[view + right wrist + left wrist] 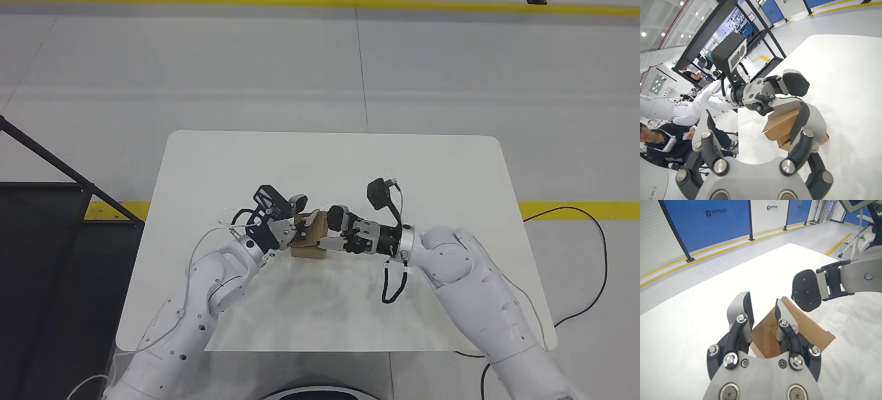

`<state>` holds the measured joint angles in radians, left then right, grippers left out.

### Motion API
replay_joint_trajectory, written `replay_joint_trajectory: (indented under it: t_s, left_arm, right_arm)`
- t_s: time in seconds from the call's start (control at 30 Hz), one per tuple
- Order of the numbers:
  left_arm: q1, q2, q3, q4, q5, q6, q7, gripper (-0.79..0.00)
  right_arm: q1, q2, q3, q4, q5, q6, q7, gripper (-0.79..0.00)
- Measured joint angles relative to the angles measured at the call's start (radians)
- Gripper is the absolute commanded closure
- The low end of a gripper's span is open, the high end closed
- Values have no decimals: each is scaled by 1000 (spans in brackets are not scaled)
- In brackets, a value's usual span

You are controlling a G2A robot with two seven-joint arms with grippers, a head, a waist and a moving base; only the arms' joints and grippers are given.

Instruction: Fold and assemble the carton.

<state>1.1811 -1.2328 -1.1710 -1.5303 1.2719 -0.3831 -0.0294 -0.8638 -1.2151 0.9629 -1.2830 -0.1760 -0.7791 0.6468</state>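
Here we see the brown carton held up partly folded above the middle of the table, a little toward its left edge, with both grippers meeting at it. The left gripper has its jaws part-way open and holds the carton between them. The right gripper sits at the opposite side, jaws spread wide and holding nothing, one pad close over the carton's far corner; we cannot tell whether it touches.

Matt brown cardboard carton, smooth white table
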Motion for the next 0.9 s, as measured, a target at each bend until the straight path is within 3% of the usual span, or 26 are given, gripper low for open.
replay_joint_trajectory:
  t_s: [0.9]
  left_arm:
    - [-9,-3,4,11,2,-3,-6,-366]
  right_arm:
    - [-23,9,-39,-71,-21,39,94,-785]
